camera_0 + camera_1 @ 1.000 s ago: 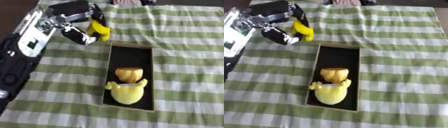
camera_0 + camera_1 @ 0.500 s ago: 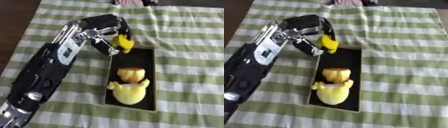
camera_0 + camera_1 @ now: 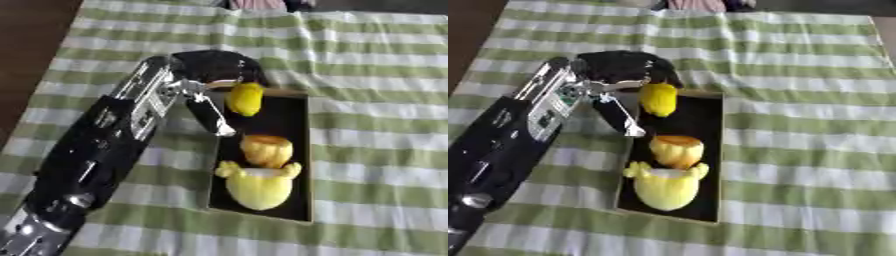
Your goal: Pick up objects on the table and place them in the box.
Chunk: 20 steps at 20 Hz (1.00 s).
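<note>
Open beside a yellow object (image 3: 245, 98), the left hand (image 3: 213, 75) is seen at the box (image 3: 713, 131) far end; two yellow toys (image 3: 259, 173), probably, lie below it.

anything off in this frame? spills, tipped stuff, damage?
Nothing stands out. The left hand has let go of a yellow fruit at the far end of the box. An orange item and a yellow item lie inside it. The striped cloth lies flat, with no spill showing.
</note>
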Available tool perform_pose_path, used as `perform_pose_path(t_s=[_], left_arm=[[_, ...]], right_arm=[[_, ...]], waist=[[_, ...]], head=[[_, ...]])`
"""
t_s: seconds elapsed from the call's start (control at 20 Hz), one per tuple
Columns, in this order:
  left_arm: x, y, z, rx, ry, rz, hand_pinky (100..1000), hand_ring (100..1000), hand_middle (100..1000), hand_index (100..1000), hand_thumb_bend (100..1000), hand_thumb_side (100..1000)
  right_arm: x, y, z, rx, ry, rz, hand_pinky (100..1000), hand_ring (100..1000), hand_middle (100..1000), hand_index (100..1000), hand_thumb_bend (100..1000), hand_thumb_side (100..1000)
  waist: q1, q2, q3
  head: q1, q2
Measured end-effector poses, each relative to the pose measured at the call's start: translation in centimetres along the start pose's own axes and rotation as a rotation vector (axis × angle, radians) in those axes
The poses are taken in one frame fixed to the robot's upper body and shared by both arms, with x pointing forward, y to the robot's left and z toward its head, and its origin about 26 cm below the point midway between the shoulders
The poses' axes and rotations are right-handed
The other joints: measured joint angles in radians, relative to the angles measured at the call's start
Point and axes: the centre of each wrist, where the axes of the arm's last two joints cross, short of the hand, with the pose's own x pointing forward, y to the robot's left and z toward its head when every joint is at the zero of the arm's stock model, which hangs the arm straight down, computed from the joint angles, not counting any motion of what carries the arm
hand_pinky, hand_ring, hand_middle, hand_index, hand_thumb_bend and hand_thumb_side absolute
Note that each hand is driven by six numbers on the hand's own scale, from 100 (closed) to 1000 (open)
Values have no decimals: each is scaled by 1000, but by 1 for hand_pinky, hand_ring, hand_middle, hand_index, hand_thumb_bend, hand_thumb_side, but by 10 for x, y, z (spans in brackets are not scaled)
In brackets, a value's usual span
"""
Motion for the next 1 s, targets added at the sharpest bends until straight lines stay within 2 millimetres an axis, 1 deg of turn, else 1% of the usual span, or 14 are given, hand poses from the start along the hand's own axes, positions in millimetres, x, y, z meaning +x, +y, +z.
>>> perform_pose_path(t_s=[0.05,0.1,0.15,0.2,0.25,0.35,0.4,0.5,0.65,0.85,0.95,1.0], left_arm=[[1,6,2,42,0,8,931,926,800,900,245,219],[1,12,6,87,3,16,921,919,796,896,218,197],[0,19,12,132,10,23,914,912,792,889,178,180],[-1,27,18,178,17,31,912,910,790,888,168,178],[-3,34,26,222,24,41,884,888,773,867,100,174],[-7,45,42,314,26,83,842,856,751,837,100,211],[-9,49,52,358,22,116,816,831,744,828,100,260],[-15,55,72,441,11,196,799,811,737,818,100,284],[-24,62,103,538,-10,298,785,790,721,816,100,276],[-32,68,142,641,-10,373,776,781,708,809,100,273],[-32,72,155,677,-13,386,776,781,708,809,100,273],[-32,75,158,689,-17,389,776,781,708,809,100,273]], right_arm=[[0,0,0,0,2,1,895,750,707,807,100,216],[0,0,0,-2,4,2,895,751,707,807,100,200],[0,0,0,-3,5,3,894,751,707,808,100,186],[-1,-1,1,-7,7,5,894,751,708,808,100,183],[-1,-2,1,-9,9,6,894,752,708,808,100,174],[-1,-3,1,-18,8,5,894,753,709,809,100,162],[-1,-3,1,-21,8,3,894,753,710,809,100,159],[-2,-4,2,-26,10,3,894,753,710,809,100,156],[-3,-6,4,-37,8,5,894,753,710,809,100,162],[-4,-8,6,-50,12,9,894,753,710,808,100,175],[-4,-9,6,-53,13,11,894,753,710,808,100,175],[-4,-9,6,-55,12,11,894,753,710,808,100,175]], waist=[[0,-1,0],[1,-2,1],[1,-5,3],[0,-7,5],[0,-9,6],[-2,-12,11],[-3,-13,13],[-5,-13,18],[-7,-15,24],[-12,-15,31],[-12,-15,31],[-12,-15,31]], head=[[-1,1],[-1,2],[-2,3],[-3,3],[-4,3],[-6,3],[-9,3],[-15,3],[-23,3],[-31,3],[-32,3],[-32,3]])
